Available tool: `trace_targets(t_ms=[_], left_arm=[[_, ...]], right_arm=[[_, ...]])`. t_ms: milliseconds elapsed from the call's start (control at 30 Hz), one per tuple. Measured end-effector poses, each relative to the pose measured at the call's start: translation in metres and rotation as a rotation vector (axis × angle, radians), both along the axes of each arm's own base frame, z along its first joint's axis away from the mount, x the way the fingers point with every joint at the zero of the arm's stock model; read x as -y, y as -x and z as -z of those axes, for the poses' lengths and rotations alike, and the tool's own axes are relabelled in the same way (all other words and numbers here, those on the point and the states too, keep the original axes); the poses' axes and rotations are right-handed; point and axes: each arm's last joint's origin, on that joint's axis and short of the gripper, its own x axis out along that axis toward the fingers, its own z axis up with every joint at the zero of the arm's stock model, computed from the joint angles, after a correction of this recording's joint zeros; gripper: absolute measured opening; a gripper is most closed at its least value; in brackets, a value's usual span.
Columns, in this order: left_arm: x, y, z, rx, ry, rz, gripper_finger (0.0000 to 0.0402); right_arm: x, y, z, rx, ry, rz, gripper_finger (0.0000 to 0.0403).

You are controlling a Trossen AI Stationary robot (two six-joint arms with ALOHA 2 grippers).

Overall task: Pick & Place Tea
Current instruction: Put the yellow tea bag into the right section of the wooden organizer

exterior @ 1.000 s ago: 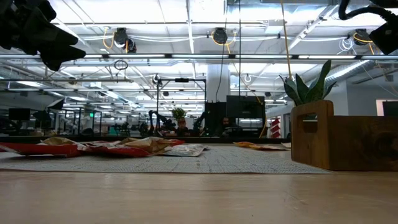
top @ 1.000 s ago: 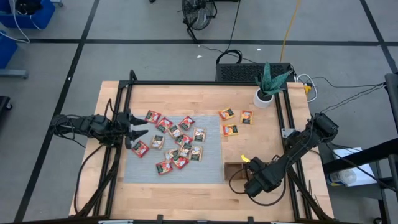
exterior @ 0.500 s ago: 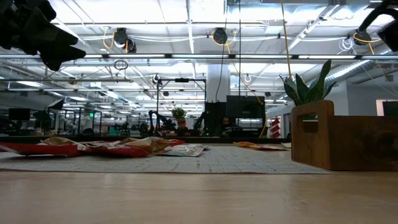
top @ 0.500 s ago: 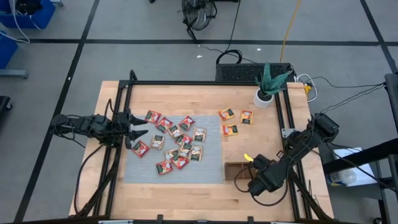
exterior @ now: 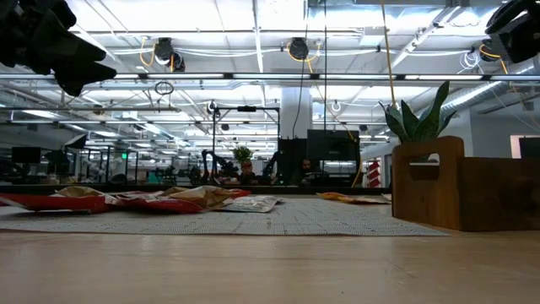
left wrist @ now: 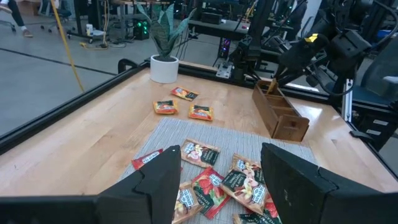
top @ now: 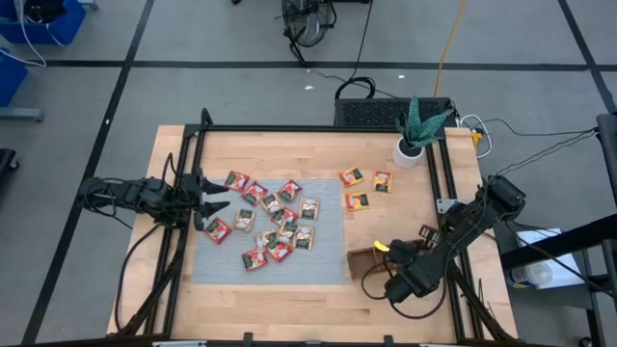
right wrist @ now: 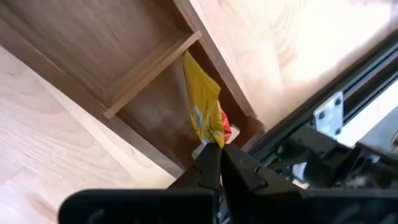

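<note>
Wooden tabletop (top: 308,145) filled most of my overhead feed, with a grey mat (top: 333,260) laid across its middle and a potted plant (top: 415,135) standing at the far right corner. On the mat lay the tea sachets (top: 275,224), a loose heap of red, white and green squares, some overlapping. Three yellow-orange sachets (top: 364,188) sat apart from the heap on bare wood just past the mat's right edge, near the plant.

My left gripper (top: 214,204) hung at the mat's left edge, just beside the heap, with its fingers (left wrist: 158,180) spread and nothing between them.

My right gripper (right wrist: 219,155) was over the brown wooden tray (top: 362,258), which sat at the mat's near right corner. Its fingers were pressed together on the edge of a yellow sachet (right wrist: 205,115), and that sachet hung down into one of the tray's end compartments. From the low camera I saw the tray's handle end (exterior: 426,181) turned slightly, with the tray flat on the table.
</note>
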Motion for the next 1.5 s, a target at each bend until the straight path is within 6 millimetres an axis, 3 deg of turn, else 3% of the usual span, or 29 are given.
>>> trace_targets(t_ms=[467, 967, 1067, 1200, 1500], left_arm=[[0.0, 0.0, 0.0, 0.0, 0.0, 0.0, 0.0223], [0.0, 0.0, 0.0, 0.0, 0.0, 0.0, 0.0223], [0.0, 0.0, 0.0, 0.0, 0.0, 0.0, 0.0223], [0.0, 0.0, 0.0, 0.0, 0.0, 0.0, 0.0223], [0.0, 0.0, 0.0, 0.0, 0.0, 0.0, 0.0223]], right_arm=[[0.005, 0.002, -0.003, 0.035, 0.109, 0.012, 0.0004], [0.007, 0.001, -0.004, 0.084, 0.171, 0.029, 0.0082], [0.007, -0.001, -0.006, 0.11, 0.188, 0.004, 0.0065], [0.004, -0.002, -0.008, 0.086, 0.09, -0.053, 0.0009], [0.009, 0.007, 0.01, 0.13, -0.094, -0.056, 0.0]])
